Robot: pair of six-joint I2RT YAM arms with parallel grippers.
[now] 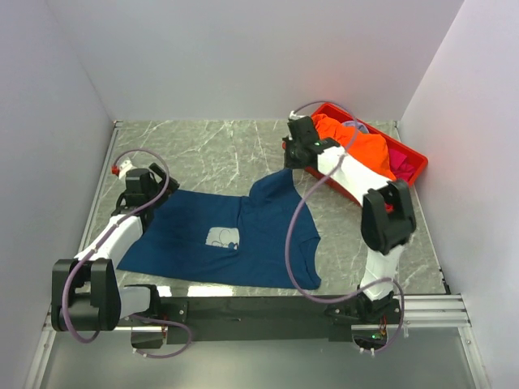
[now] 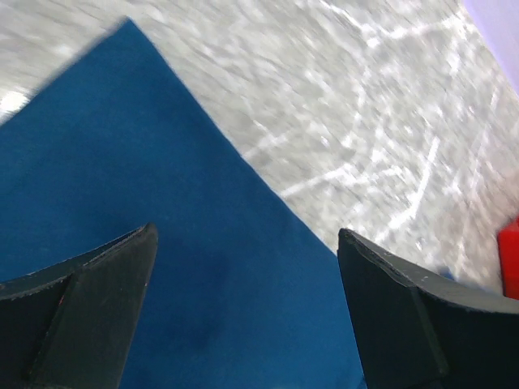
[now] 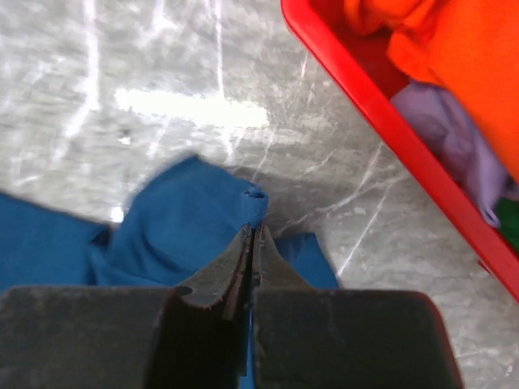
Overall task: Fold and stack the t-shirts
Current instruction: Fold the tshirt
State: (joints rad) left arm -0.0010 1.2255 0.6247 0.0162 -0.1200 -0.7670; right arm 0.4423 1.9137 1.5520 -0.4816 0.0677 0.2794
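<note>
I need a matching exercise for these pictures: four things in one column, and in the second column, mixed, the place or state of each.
1. navy t-shirt
2. orange t-shirt
3. left gripper
4. right gripper

A. in the red crate
B. open, over blue cloth
C. lying on the table
D. shut on an edge of the navy t-shirt

Pairs: 1-C, 2-A, 3-B, 4-D

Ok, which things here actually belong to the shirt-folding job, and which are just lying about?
Part of the job:
- navy t-shirt, spread on the table, pinched by the shut right claw
- orange t-shirt and pink t-shirt, heaped in the crate
- left claw, open over the navy shirt's edge

Just there:
- red crate
- marble table
</note>
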